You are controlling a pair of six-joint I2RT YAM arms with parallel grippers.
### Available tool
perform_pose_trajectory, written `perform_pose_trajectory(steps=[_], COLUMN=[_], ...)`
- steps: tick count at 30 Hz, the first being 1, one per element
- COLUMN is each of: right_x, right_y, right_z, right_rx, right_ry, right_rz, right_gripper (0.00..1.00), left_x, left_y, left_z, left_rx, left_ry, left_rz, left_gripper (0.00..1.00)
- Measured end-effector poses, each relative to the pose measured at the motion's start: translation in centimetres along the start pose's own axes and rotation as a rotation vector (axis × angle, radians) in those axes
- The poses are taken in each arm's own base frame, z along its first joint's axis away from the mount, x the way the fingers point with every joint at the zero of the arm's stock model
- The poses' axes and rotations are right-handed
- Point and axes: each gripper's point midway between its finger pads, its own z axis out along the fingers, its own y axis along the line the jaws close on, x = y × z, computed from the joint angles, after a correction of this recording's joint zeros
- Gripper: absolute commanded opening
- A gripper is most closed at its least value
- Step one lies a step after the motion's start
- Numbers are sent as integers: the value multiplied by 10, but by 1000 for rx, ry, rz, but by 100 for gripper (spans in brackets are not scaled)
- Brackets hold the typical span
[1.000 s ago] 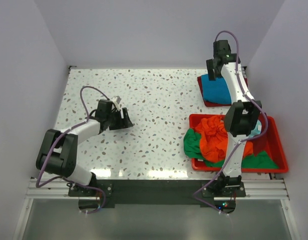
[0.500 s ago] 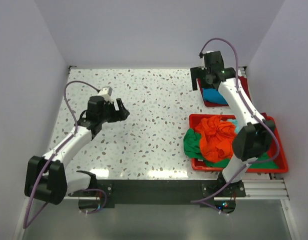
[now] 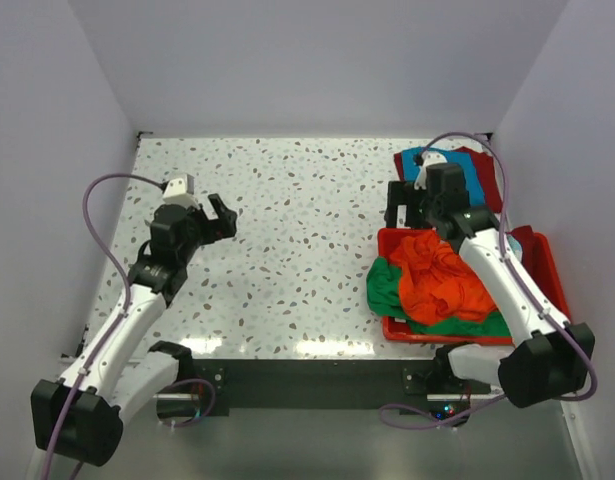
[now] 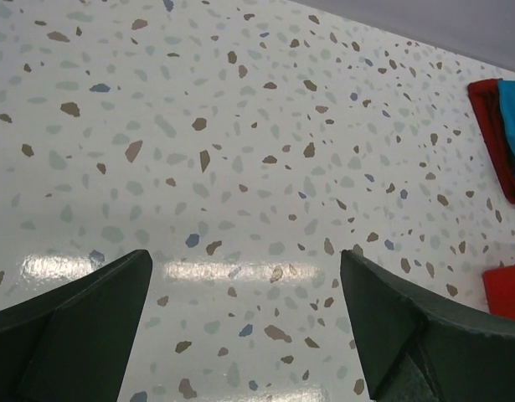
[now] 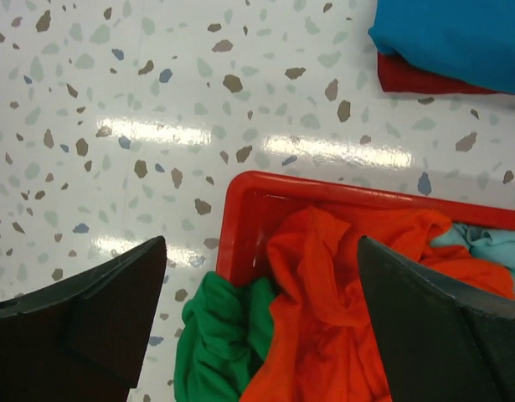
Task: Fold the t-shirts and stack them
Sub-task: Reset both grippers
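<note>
The speckled counter (image 3: 307,200) carries everything. On its right side, near the front, sits the red plastic bin (image 5: 255,194), which holds a loose heap of unfolded t-shirts. The orange t-shirt (image 3: 442,280) is piled on top. The green t-shirt (image 3: 384,285) spills over the bin's left rim onto the counter. A bit of the pale aqua t-shirt (image 5: 491,243) shows at the right.

Just beyond the bin, at the far right of the counter, the teal-blue t-shirt (image 5: 458,38) lies folded on top of the folded dark red t-shirt (image 5: 416,77).

The right gripper (image 3: 407,205) hangs above the bin's far left corner. Its jaws are spread wide, holding and touching nothing.

The left gripper (image 4: 244,268) hangs over bare counter on the left side. Its jaws are spread just as wide and it holds nothing.
</note>
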Motion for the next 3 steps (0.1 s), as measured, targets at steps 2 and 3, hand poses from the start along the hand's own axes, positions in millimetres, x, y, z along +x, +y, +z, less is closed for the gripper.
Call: perform_pose_trajectory(steps=[2,3], right_x=[9,11], right_y=[-3,-4], right_z=[-6,-9], right_rx=[3,4], right_ry=[-5,-14], right_rz=[1,1], right_gripper=[99,99], left_x=[4,6], left_y=[6,8], left_z=[-2,-2], left_rx=[-24,-34], left_ry=[9,12], left_rz=[3,6], left_gripper=[100,100])
